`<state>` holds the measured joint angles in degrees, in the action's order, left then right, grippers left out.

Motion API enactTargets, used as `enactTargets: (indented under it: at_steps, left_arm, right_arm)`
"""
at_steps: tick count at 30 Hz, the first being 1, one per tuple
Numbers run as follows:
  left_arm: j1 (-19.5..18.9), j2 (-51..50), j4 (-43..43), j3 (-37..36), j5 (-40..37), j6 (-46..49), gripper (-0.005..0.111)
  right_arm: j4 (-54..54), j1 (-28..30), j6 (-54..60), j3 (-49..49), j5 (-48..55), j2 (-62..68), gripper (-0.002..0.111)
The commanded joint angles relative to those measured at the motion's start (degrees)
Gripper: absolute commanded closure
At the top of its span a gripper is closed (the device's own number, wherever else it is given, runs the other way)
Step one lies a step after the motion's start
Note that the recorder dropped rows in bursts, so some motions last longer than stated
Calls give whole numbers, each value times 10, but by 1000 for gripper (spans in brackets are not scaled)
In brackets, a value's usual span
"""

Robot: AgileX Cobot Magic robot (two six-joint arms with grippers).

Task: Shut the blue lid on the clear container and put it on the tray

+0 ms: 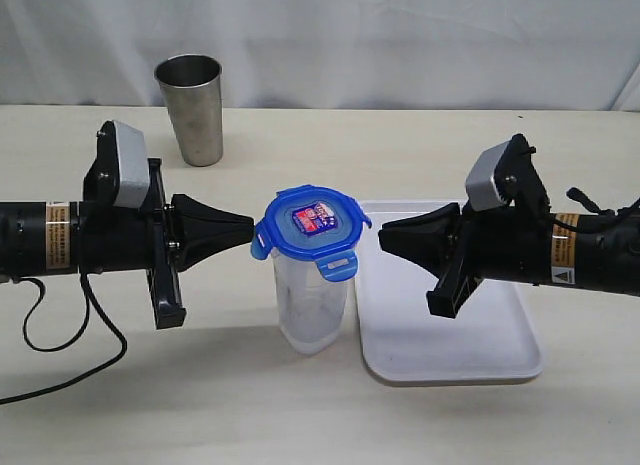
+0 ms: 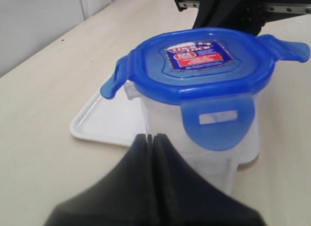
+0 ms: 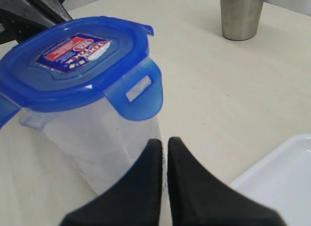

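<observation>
Exterior: the blue lid [image 1: 312, 225] sits on the clear container [image 1: 312, 310], which stands on the table just beside the tray [image 1: 450, 363]. It is between the left gripper [image 1: 250, 230] and right gripper [image 1: 382, 235], both clenched and empty.
Left wrist: one flap [image 2: 218, 121] hangs loose, apparently unlatched; pressing the flaps down comes next.
Right wrist: the container's base is hidden.

A: Illumination status?
B: Bright and even, from overhead. Soft shadows lie on the tabletop [image 1: 250, 415].
A: Focus?
B: In the wrist view the left claw [image 2: 151, 137] is blurred. The blue lid [image 2: 199, 65] shows mild glare.
</observation>
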<state>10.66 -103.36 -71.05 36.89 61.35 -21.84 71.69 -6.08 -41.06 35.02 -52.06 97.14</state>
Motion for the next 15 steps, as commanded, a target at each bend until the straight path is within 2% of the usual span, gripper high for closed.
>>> enactTargets:
  at_steps: [1, 15]
  left_arm:
    - [4, 4, -11, -2, 2, -9, 107]
    - [4, 17, -29, -2, 2, -9, 107]
  right_arm:
    - [1, -1, -1, 2, 1, 0, 104]
    - [1, -1, -1, 2, 1, 0, 104]
